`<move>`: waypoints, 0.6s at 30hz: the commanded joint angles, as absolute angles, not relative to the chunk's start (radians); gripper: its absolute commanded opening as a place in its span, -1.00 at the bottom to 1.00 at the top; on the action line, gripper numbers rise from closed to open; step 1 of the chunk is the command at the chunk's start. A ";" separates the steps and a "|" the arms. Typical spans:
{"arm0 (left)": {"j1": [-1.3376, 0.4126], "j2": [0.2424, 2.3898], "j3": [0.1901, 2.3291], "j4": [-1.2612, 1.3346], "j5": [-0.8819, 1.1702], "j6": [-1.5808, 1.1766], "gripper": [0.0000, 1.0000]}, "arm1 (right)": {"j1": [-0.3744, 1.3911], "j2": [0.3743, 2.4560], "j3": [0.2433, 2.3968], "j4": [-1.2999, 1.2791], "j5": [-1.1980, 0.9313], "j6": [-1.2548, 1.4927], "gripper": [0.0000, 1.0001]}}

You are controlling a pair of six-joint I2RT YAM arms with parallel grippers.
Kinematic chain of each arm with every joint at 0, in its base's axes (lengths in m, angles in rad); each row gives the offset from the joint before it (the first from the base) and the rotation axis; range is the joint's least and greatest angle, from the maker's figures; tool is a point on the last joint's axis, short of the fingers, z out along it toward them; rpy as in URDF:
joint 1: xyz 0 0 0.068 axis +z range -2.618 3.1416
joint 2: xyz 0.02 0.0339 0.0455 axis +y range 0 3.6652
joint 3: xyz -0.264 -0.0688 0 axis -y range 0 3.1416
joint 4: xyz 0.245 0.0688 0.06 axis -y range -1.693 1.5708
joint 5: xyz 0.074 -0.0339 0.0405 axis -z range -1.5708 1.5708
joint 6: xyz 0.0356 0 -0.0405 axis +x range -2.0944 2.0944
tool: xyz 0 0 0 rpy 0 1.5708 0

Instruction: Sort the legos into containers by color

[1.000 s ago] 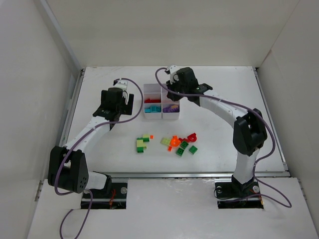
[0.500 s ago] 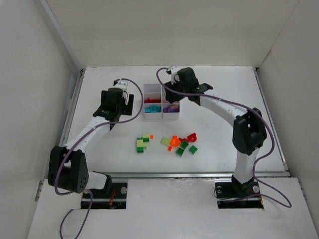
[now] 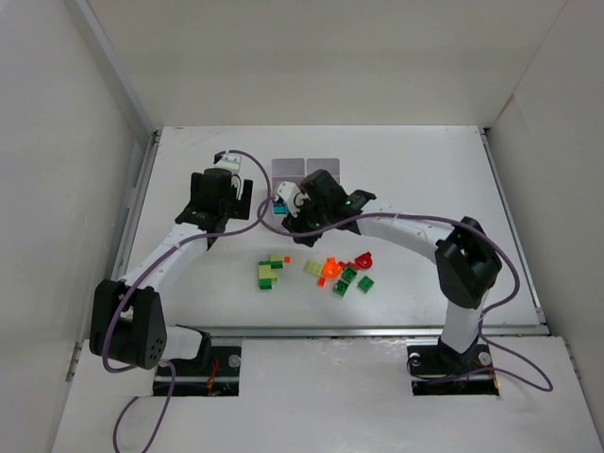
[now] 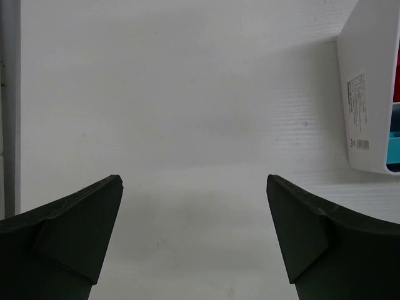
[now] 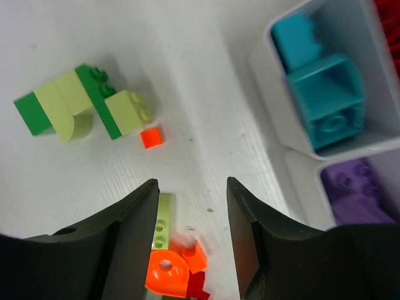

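The white container box [image 3: 306, 166] is mostly covered by my right arm; only its far row and part of its left side show. In the right wrist view its compartments [image 5: 279, 47] hold teal legos [image 5: 319, 94], purple ones [image 5: 357, 194] and a sliver of red. My right gripper [image 3: 294, 225] [image 5: 192, 185] hangs open and empty just in front of the box. Loose legos lie on the table: a green and yellow-green cluster [image 3: 271, 272] [image 5: 81, 103], a tiny orange brick [image 5: 150, 137], and orange pieces [image 3: 329, 269] [image 5: 167, 275]. My left gripper [image 3: 222, 189] [image 4: 194, 181] is open, left of the box.
More loose bricks lie right of the orange ones: a red one [image 3: 362, 258] and green ones [image 3: 346, 278]. The box's outer side wall [image 4: 369, 94], with a label, fills the right edge of the left wrist view. White walls enclose the table.
My right arm has swung from above the box's far side toward the near side, and now covers most of the box's front rows. The left arm has not moved.
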State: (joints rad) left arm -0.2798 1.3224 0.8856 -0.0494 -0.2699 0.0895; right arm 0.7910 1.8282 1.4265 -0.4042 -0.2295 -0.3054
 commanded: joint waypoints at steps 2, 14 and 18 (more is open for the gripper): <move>-0.290 1.275 0.864 -0.028 -0.294 0.092 1.00 | 0.816 1.905 1.417 -0.440 -0.298 -0.385 0.06; -0.319 1.256 0.845 -0.017 -0.345 0.112 1.00 | 0.867 2.026 1.434 -0.350 -0.289 -0.353 0.08; -0.319 1.256 0.836 -0.017 -0.400 0.091 1.00 | 0.877 2.037 1.434 -0.331 -0.288 -0.344 0.08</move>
